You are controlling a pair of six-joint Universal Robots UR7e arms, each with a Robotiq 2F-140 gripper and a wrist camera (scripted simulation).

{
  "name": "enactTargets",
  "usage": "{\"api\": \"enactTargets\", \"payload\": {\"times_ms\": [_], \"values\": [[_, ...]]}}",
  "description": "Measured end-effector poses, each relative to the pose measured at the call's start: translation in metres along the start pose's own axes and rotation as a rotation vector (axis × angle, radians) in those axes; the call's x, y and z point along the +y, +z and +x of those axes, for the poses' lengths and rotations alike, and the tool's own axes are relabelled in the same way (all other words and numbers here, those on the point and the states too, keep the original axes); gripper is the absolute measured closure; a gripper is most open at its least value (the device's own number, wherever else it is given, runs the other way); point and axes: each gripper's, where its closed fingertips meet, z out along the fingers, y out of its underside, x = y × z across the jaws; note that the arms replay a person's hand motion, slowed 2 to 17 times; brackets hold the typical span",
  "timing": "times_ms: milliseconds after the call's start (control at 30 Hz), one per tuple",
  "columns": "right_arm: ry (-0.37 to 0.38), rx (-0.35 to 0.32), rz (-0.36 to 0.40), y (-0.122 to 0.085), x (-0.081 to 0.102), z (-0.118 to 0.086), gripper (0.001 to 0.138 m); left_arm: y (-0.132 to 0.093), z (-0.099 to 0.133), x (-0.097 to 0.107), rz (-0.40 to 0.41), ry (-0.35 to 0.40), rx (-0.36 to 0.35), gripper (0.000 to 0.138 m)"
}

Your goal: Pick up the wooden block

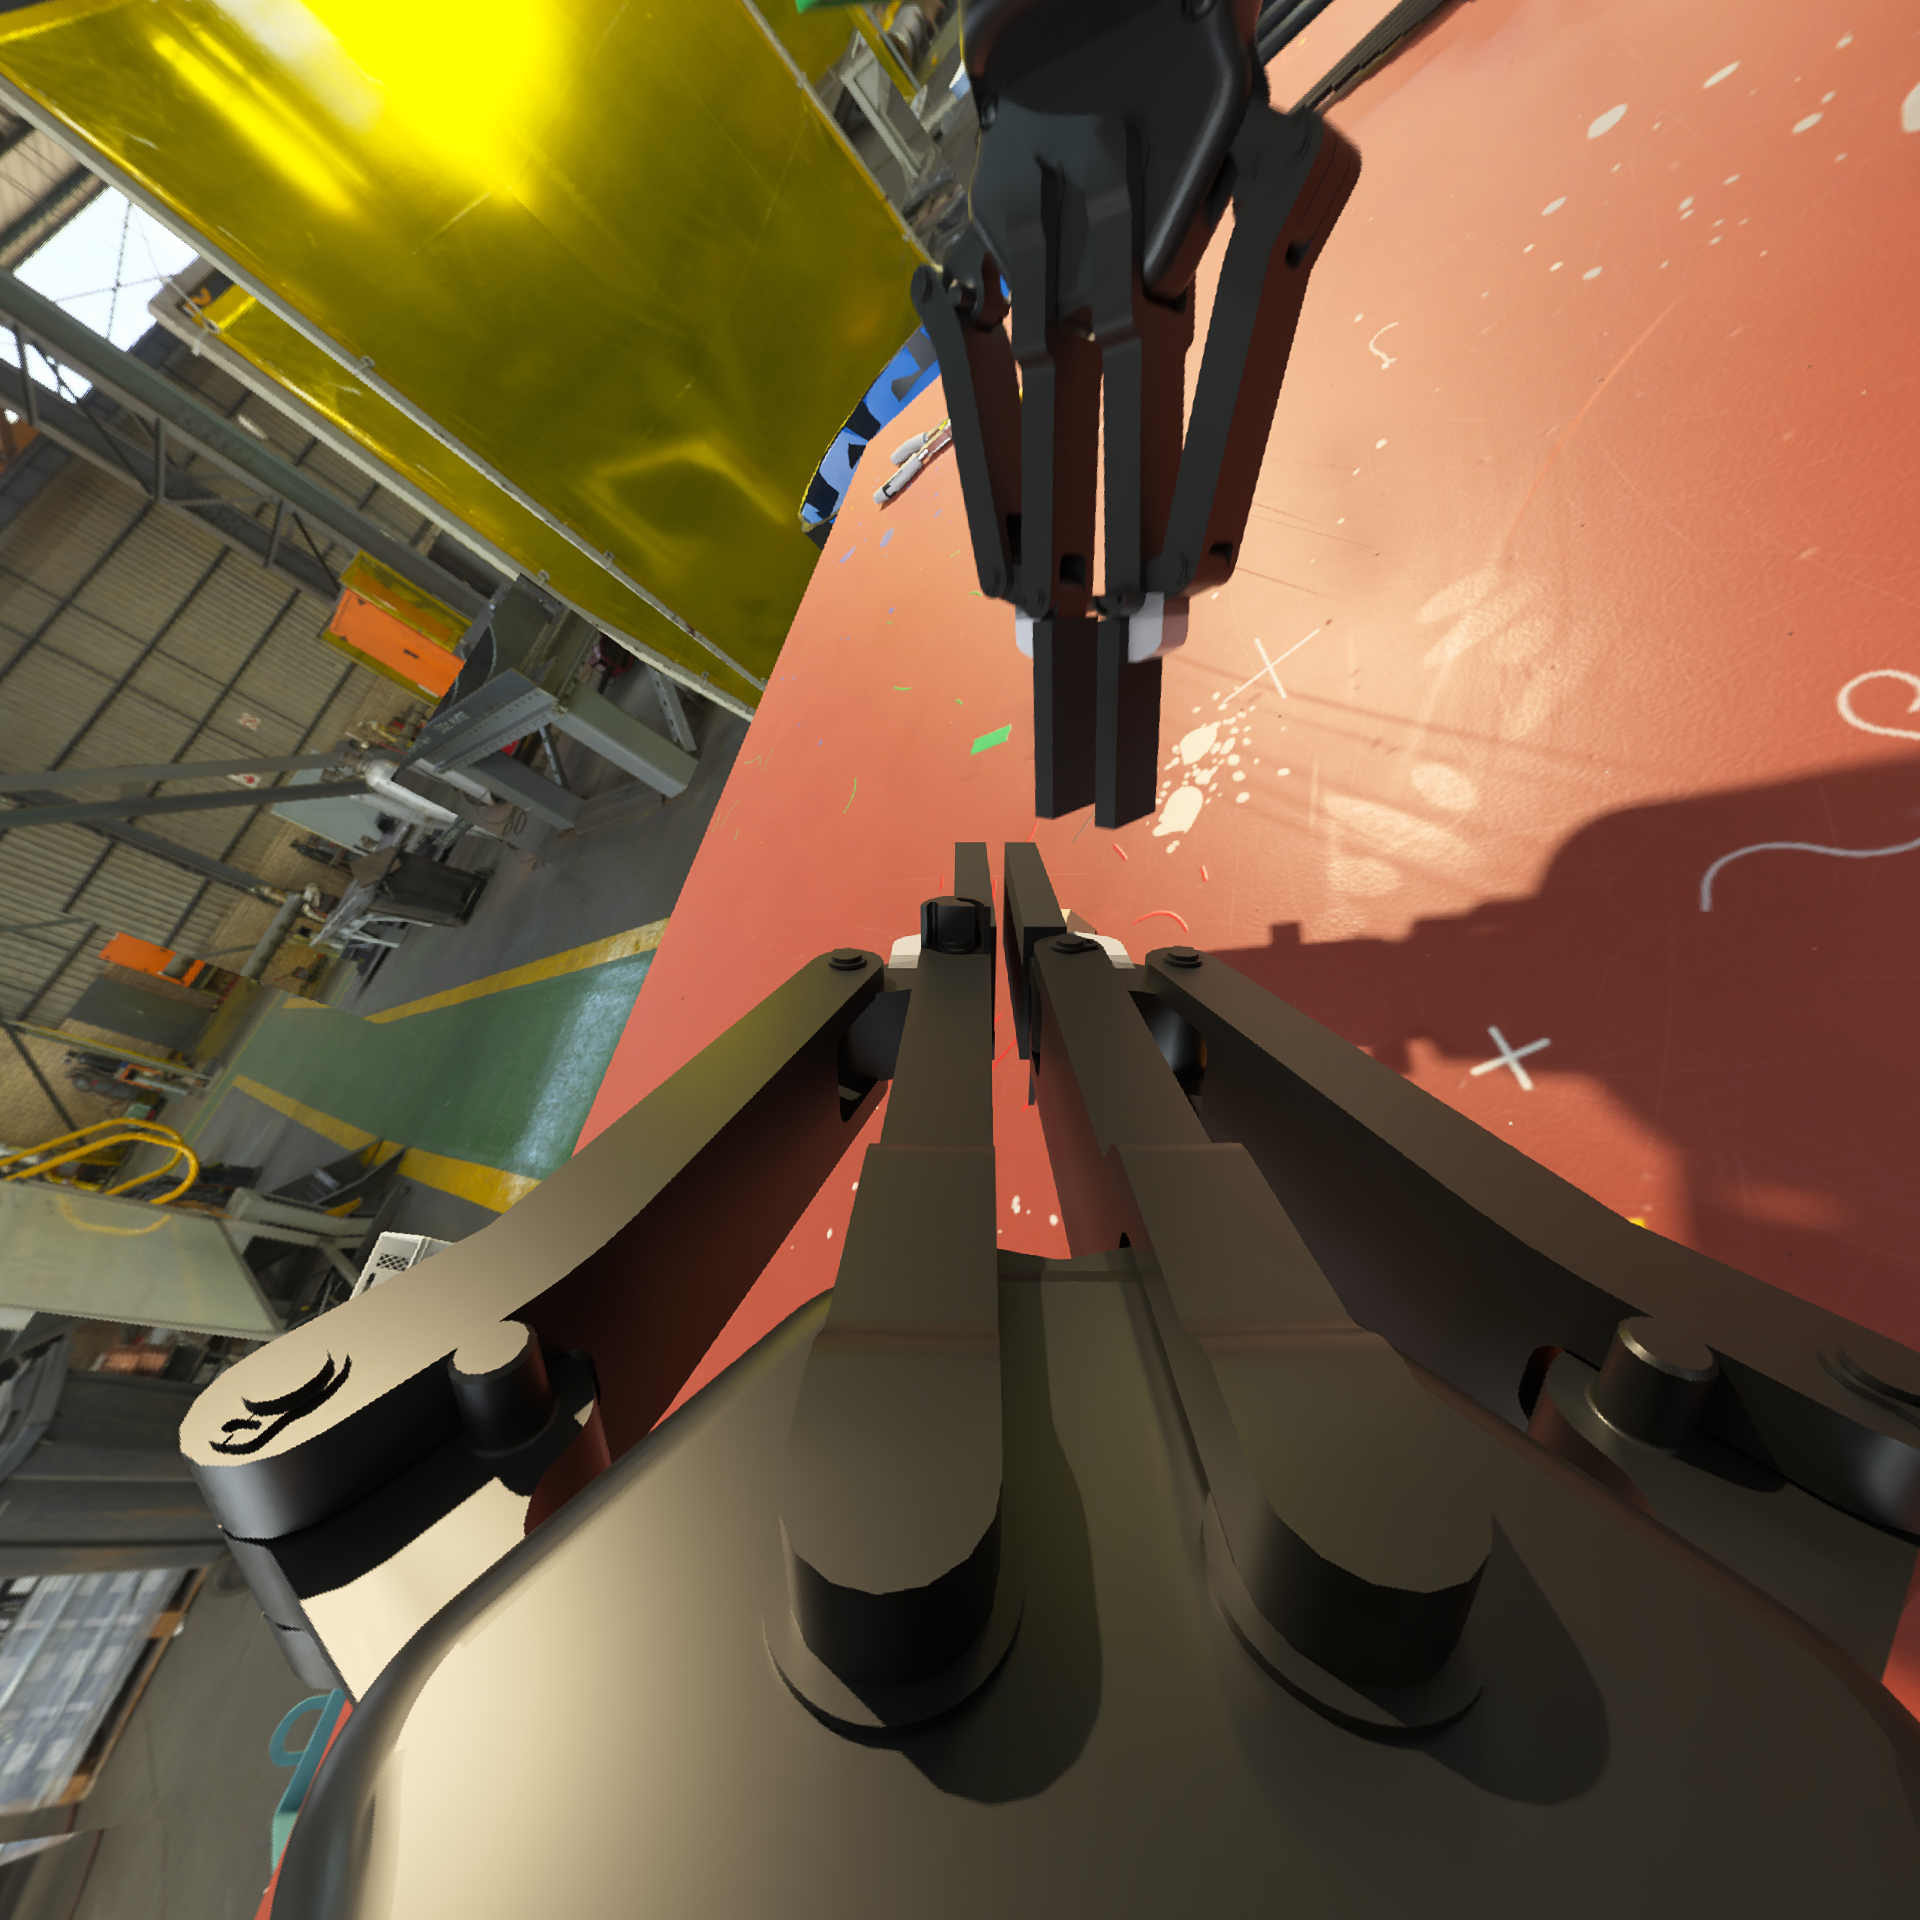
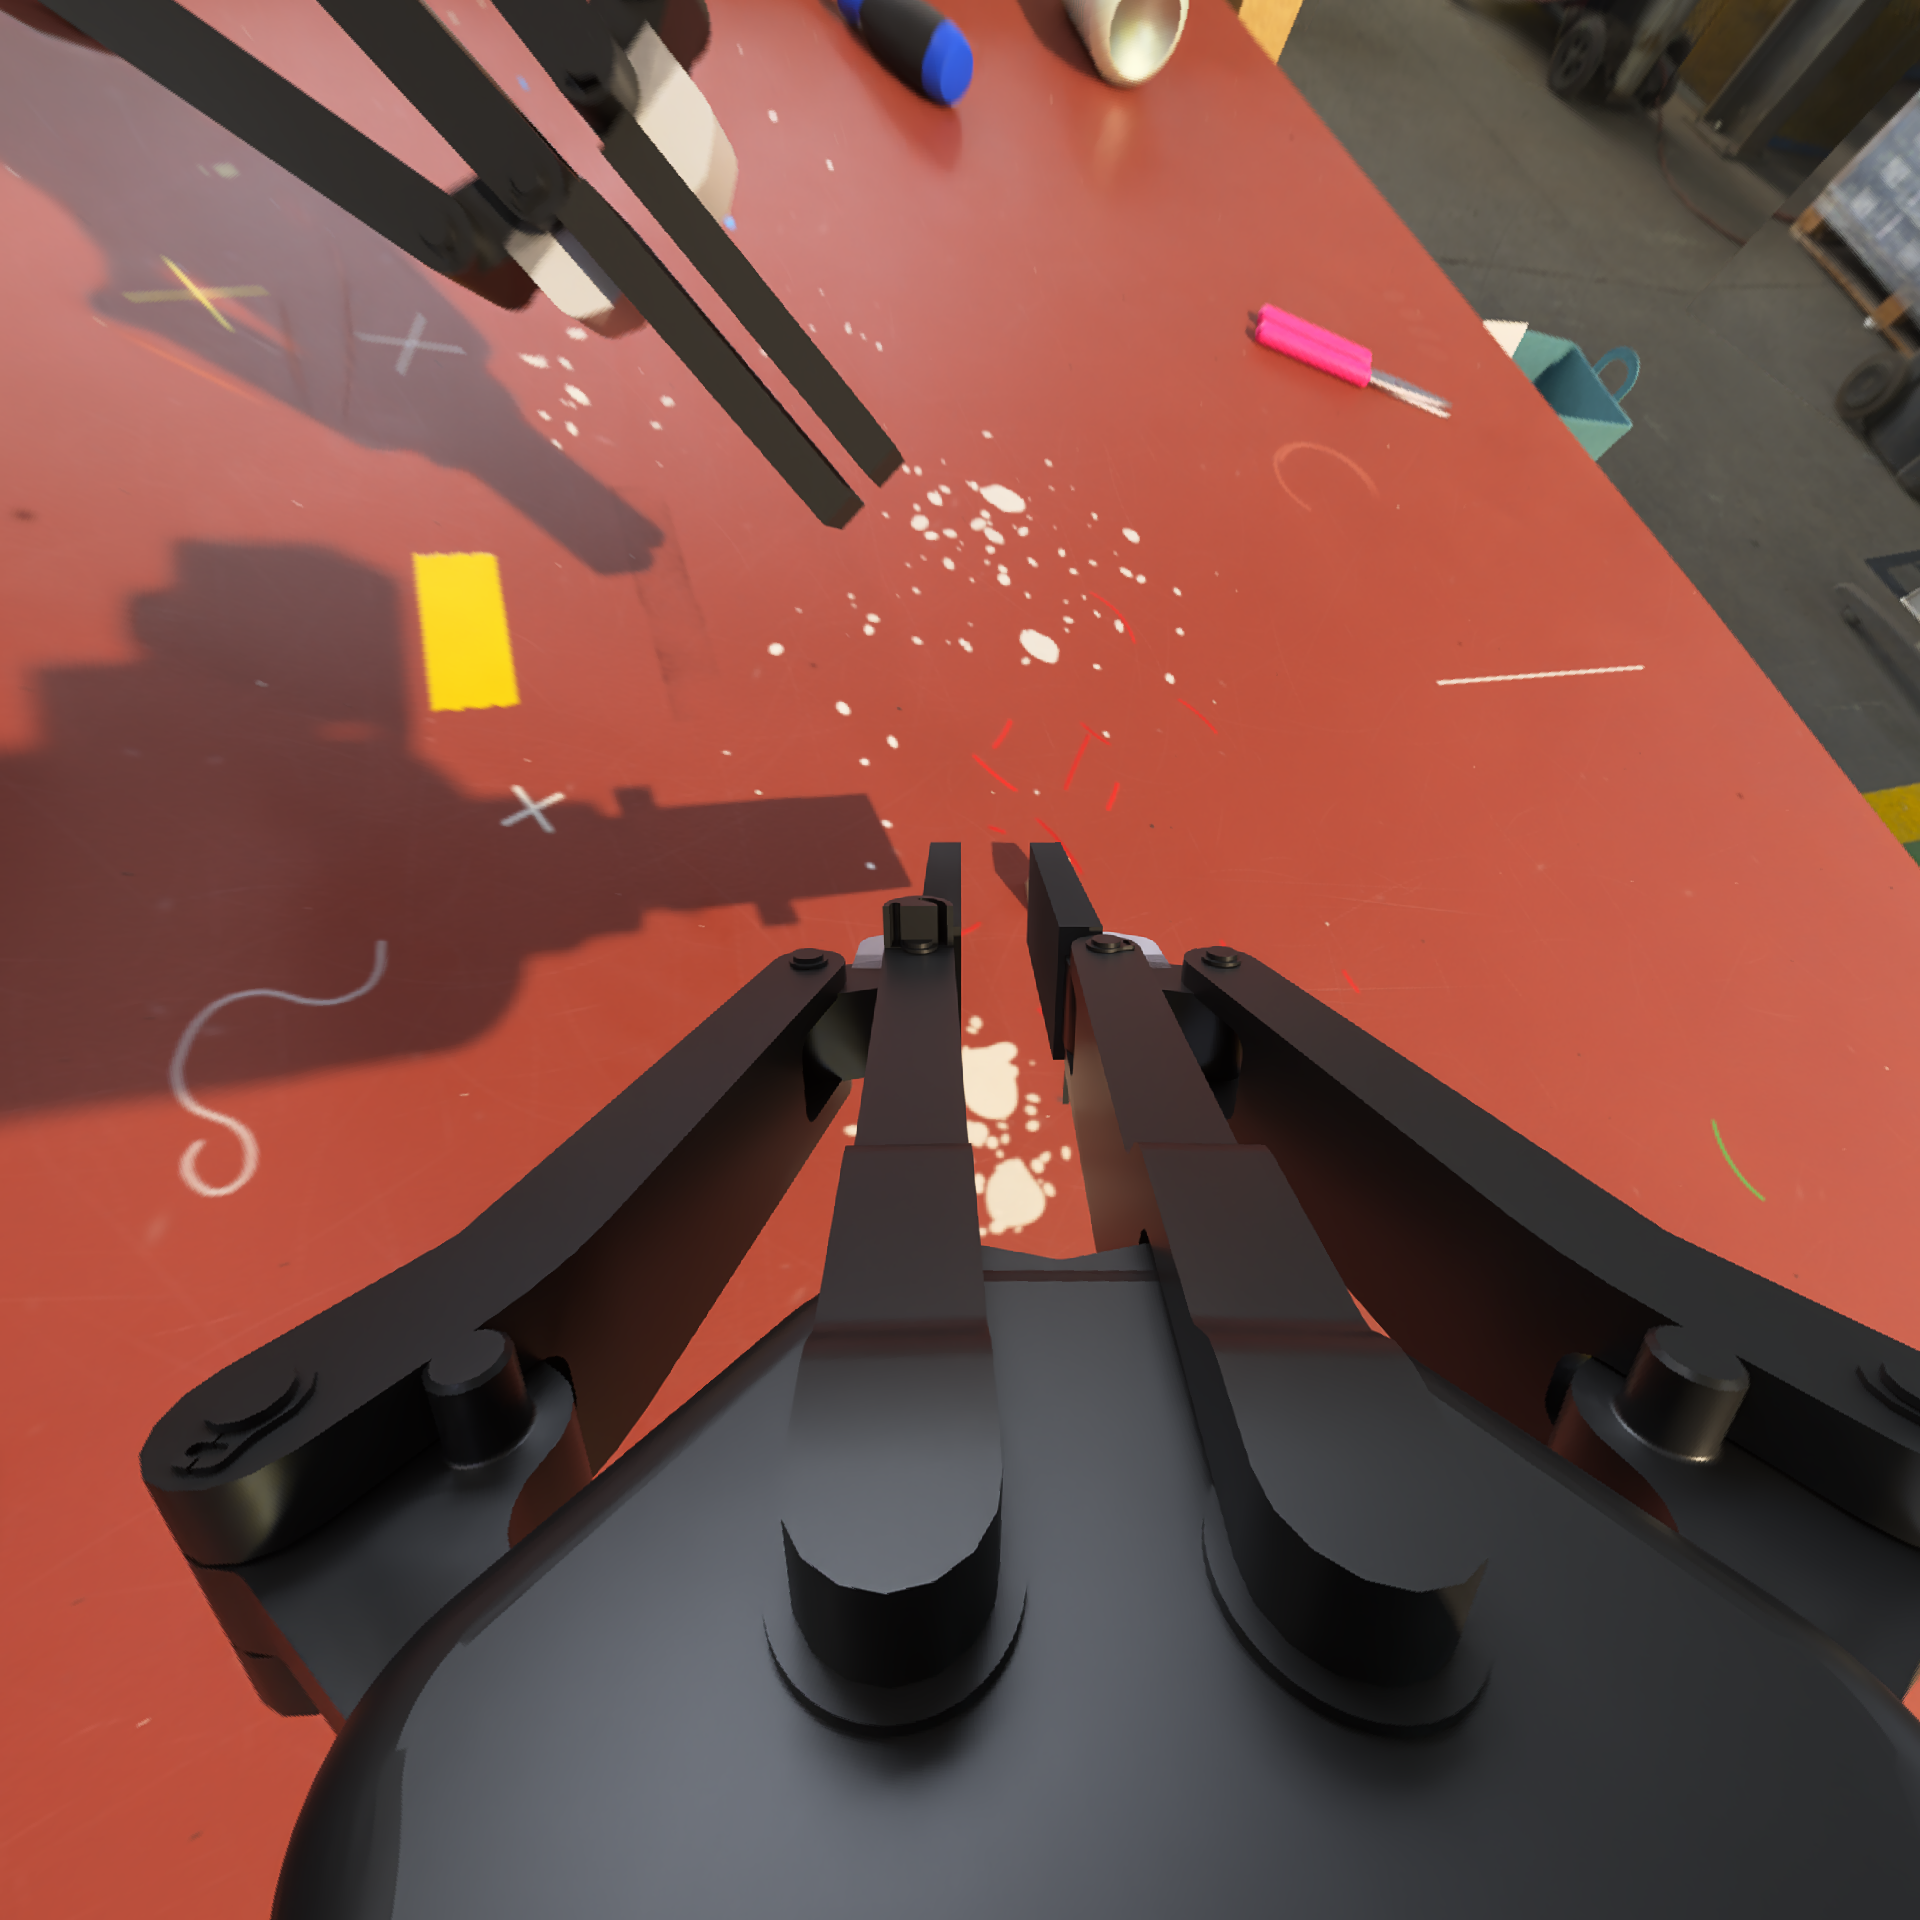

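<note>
No wooden block shows clearly in either view. A tan corner at the far table edge in the right wrist view is too cut off to identify. My left gripper hovers low over the red table, jaws shut and empty. My right gripper hovers over the same table, jaws nearly closed and empty. The two grippers point at each other, tips close together. The right gripper also shows in the left wrist view, and the left gripper in the right wrist view.
A blue-and-black screwdriver, a metal tube, a pink-handled tool and a teal box lie toward the far and right table edges. A yellow patch marks the tabletop. Small white parts lie near a yellow panel.
</note>
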Motion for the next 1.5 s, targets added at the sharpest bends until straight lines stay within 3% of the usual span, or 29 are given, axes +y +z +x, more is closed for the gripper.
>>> {"api": "enactTargets", "payload": {"times_ms": [167,533,1167,1333,1500], "values": [[-0.036,-0.001,-0.061,0.022,0.004,0.012,0.120,0.007,-0.001,0.003,0.021,-0.028,0.013,0.134],[-0.047,-0.059,-0.099,0.049,0.007,0.024,0.119,0.013,-0.001,0.012,0.042,-0.045,0.012,0.134],[-0.016,-0.122,-0.102,0.060,0.007,0.024,0.130,0.014,-0.006,0.012,0.070,-0.057,0.009,0.135],[0.041,-0.157,-0.069,0.054,0.003,0.022,0.130,0.015,-0.007,0.011,0.067,-0.046,-0.014,0.135],[0.206,-0.254,0.063,0.037,-0.017,0.016,0.130,0.014,-0.012,0.006,0.077,-0.021,-0.072,0.132]]}}
